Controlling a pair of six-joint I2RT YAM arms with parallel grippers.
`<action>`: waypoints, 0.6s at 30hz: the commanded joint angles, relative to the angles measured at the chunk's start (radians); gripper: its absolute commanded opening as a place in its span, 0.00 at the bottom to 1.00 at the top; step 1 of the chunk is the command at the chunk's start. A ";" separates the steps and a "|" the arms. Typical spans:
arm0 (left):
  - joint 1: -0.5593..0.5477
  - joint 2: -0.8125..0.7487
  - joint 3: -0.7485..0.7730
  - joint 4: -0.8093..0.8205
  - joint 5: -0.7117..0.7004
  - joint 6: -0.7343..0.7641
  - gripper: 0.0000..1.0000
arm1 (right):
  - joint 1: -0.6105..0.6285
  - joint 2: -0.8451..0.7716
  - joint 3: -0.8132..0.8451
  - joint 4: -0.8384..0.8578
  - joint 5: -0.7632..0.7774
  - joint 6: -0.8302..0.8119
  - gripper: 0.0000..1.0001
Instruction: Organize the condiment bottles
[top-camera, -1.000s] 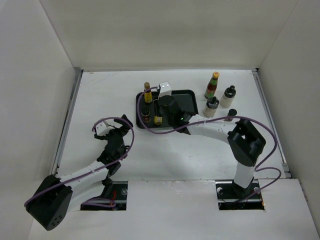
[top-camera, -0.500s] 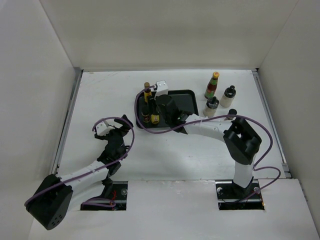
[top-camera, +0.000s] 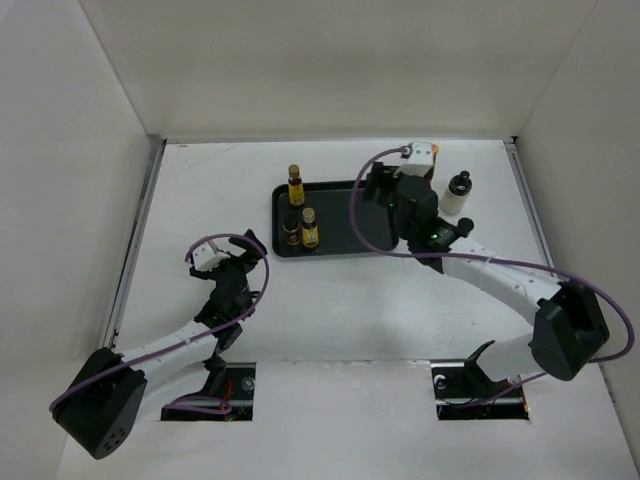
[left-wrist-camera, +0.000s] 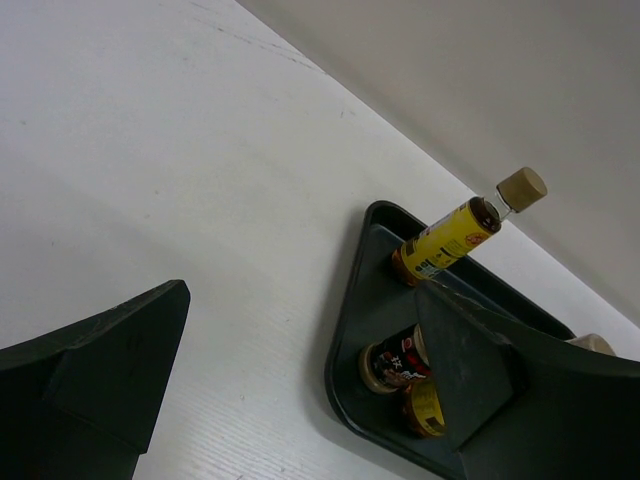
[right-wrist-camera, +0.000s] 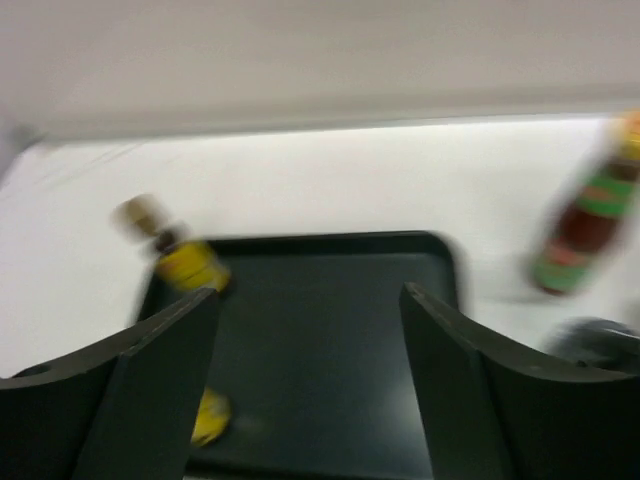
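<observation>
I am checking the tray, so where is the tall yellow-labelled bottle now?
In the top view, the tall yellow-labelled bottle stands in the far left corner of the black tray, just behind two shorter bottles.

One black rectangular tray (top-camera: 332, 212), two yellow-labelled bottles (top-camera: 296, 186) (top-camera: 309, 229), two dark spice jars (top-camera: 290, 230), two white black-capped bottles (top-camera: 457, 195), one red green-labelled bottle (right-wrist-camera: 572, 235).

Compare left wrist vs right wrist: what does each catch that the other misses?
Left wrist only: the short dark jar on the tray. Right wrist only, blurred: the green-labelled bottle standing off the tray to the right. Both: the black tray and the tall yellow-labelled bottle at its far left corner.
</observation>
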 joint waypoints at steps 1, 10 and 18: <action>0.007 0.009 0.006 0.048 0.010 -0.011 1.00 | -0.071 -0.028 -0.100 -0.030 0.183 0.031 0.83; 0.005 0.017 0.009 0.052 0.024 -0.013 1.00 | -0.246 -0.122 -0.250 -0.036 0.316 0.042 0.88; -0.002 0.017 0.011 0.052 0.026 -0.013 1.00 | -0.403 -0.265 -0.382 -0.046 0.326 0.104 0.81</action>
